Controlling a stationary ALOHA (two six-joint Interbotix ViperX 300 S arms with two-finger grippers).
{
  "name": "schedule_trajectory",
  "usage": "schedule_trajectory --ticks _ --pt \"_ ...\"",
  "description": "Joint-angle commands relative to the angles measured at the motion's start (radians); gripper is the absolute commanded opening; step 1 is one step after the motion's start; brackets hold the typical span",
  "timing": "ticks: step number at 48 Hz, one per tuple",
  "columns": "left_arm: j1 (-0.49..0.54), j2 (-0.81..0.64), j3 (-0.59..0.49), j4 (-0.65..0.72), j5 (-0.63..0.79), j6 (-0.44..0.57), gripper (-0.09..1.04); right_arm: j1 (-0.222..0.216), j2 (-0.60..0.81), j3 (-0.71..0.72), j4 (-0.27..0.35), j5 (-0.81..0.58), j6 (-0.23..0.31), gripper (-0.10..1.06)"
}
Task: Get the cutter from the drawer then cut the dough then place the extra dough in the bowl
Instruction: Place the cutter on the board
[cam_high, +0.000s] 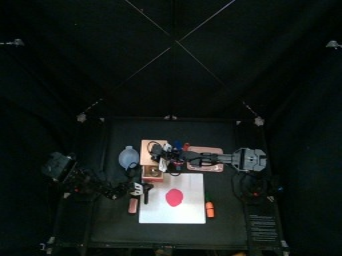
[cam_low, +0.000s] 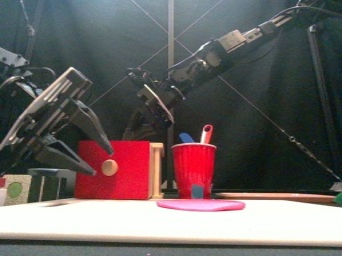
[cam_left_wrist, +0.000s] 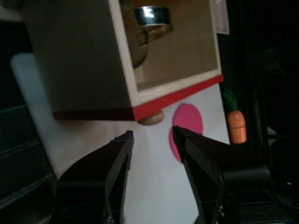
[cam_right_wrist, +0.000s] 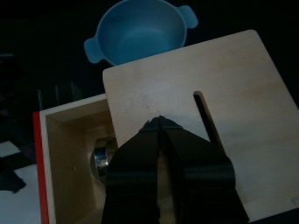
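The drawer (cam_left_wrist: 176, 66) is standing open from the box (cam_right_wrist: 222, 79), with the cutter (cam_left_wrist: 155, 14) lying inside it. The left gripper (cam_left_wrist: 152, 136) is hovering just before the drawer's red front, jaws apart and empty. The right gripper (cam_right_wrist: 163, 127) is hanging over the box's top, jaws pressed together. The dough (cam_high: 173, 198) is lying on the board (cam_high: 195, 186) in front of the box. The bowl (cam_right_wrist: 138, 31) is sitting beside the box.

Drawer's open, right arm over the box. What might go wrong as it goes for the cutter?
1. The right pincer looks shut above the wooden box; unopened, it may only shove the cutter deeper into the drawer.
2. The cutter lies close under the box's edge, so the pincer might catch the box top.
3. The left pincer stands open beside the red drawer front; a nudge there may slide the drawer shut.
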Motion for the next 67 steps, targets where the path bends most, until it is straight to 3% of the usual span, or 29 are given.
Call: schedule_trajectory --ticks 1,24,35,47,67 --pt "-0.017 -0.055 0.003 0.025 -0.002 0.003 0.79 -0.003 0.003 0.0 -0.002 0.012 0.0 0.03" --pt "0.005 -0.222 0.058 0.38 -0.115 0.083 0.78 -0.002 0.006 -0.003 -0.002 0.012 0.0 0.03" --pt "0.127 -0.302 0.135 0.54 -0.204 0.233 0.77 0.003 0.006 -0.021 -0.003 0.012 0.0 0.03" --pt "0.259 -0.374 0.192 0.684 -0.209 0.479 0.77 0.017 -0.003 -0.043 -0.003 0.044 0.002 0.03" --pt "0.342 -0.549 0.279 0.712 -0.206 0.732 0.77 0.087 -0.095 -0.074 -0.003 0.118 -0.002 0.04"
